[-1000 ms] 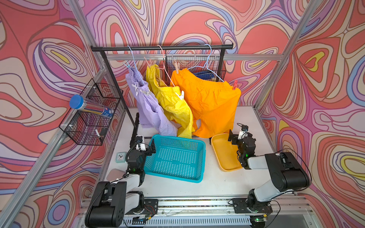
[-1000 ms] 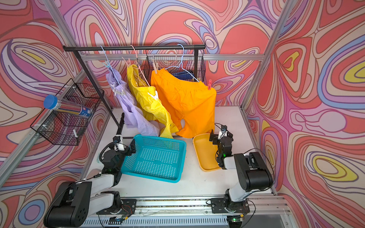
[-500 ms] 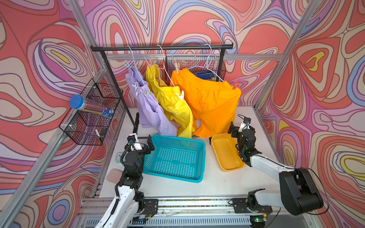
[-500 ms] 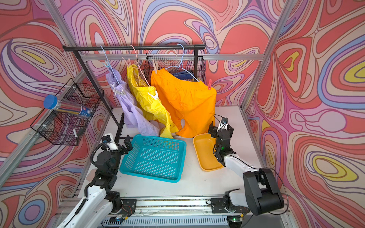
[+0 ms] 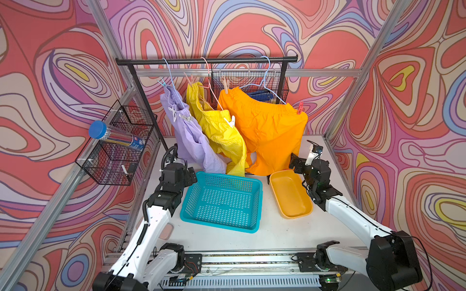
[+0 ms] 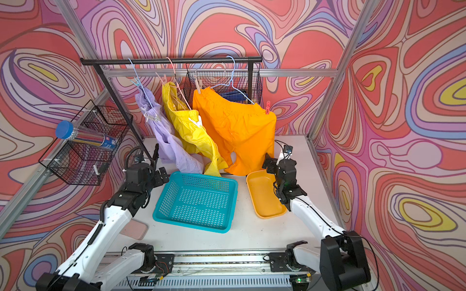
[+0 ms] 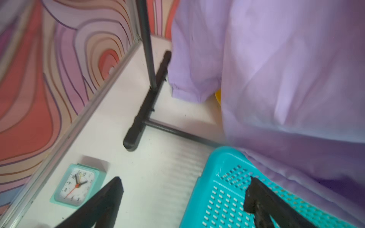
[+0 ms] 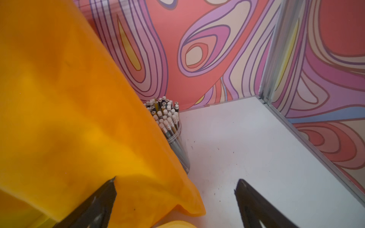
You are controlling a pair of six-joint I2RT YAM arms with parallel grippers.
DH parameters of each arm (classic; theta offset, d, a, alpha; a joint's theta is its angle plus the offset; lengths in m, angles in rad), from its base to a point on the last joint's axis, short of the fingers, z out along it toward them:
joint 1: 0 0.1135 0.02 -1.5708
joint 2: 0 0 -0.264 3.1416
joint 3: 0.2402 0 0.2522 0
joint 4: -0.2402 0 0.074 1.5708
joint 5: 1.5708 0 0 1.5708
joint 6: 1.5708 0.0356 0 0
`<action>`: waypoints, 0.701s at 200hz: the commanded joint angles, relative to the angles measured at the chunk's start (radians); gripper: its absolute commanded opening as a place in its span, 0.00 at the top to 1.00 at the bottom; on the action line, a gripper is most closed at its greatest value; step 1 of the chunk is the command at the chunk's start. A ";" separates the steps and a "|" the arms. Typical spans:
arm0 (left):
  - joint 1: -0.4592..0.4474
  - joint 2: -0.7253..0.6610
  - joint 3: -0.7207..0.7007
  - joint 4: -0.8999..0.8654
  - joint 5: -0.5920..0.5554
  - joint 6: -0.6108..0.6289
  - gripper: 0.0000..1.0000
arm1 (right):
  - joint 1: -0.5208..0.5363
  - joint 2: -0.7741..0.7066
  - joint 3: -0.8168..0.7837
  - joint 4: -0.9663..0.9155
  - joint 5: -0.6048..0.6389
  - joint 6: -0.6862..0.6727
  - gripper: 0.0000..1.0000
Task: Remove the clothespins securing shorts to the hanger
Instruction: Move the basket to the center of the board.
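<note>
Swirling pink, red and lilac wallpaper encloses a white table (image 5: 277, 234) that carries a black clothes rail (image 5: 206, 60). Thin lilac shorts (image 5: 189, 136), bright yellow shorts (image 5: 219, 131) and orange shorts (image 5: 269, 136) hang from wire hangers on the rail. All are pinned at the waistband, high above both hands. A small red spring clothespin (image 5: 300, 108) is the nearest one above the right hand (image 8: 175, 185). A white clothespin (image 5: 232, 121) on the yellow pair and a grey clothespin (image 5: 185, 117) on the lilac pair sit above the left hand (image 7: 184, 185).

Both hands are released, jaws spread wide with nothing between them. The left is low beside the lilac hem, and the right is just beside the orange leg.

Rising from here, a finger could probably snag the loose fabric and drag a hanger off the rail, or pinch cloth along with the clip.

The teal perforated plastic basket (image 5: 222, 201) beside the left hand is empty. So is the yellow oval tray (image 5: 290, 194) beside the right hand. A clear jar of pencils (image 8: 169, 122) stands beyond the right hand, partly behind the orange shorts.
</note>
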State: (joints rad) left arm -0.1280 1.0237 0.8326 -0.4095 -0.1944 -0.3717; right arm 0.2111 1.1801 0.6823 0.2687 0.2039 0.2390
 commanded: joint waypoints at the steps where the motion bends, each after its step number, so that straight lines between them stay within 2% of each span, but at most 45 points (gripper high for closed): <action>1: 0.064 0.027 0.032 -0.208 0.232 -0.022 0.08 | 0.005 -0.021 0.028 -0.062 -0.095 0.034 0.05; 11: 0.083 0.019 0.028 -0.212 0.292 -0.018 0.11 | 0.005 -0.026 0.029 -0.069 -0.105 0.035 0.05; 45: 0.100 0.037 -0.012 -0.234 0.346 -0.024 0.27 | 0.006 -0.036 0.025 -0.057 -0.149 0.031 0.07; 68: 0.100 0.080 -0.058 -0.195 0.406 -0.040 0.31 | 0.006 -0.020 0.024 -0.043 -0.170 0.031 0.07; 123: 0.100 0.150 -0.065 -0.175 0.382 -0.048 0.40 | 0.006 -0.015 0.019 -0.030 -0.203 0.026 0.08; 132: 0.100 0.154 -0.073 -0.164 0.392 -0.051 0.46 | 0.006 -0.016 0.019 -0.027 -0.205 0.024 0.08; 140: 0.100 0.157 -0.079 -0.153 0.405 -0.051 0.54 | 0.005 -0.014 0.017 -0.025 -0.206 0.025 0.08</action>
State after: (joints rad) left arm -0.0307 1.1725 0.7731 -0.5785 0.1719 -0.4007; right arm 0.2111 1.1614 0.6914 0.2245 0.0193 0.2638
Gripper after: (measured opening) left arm 0.567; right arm 0.918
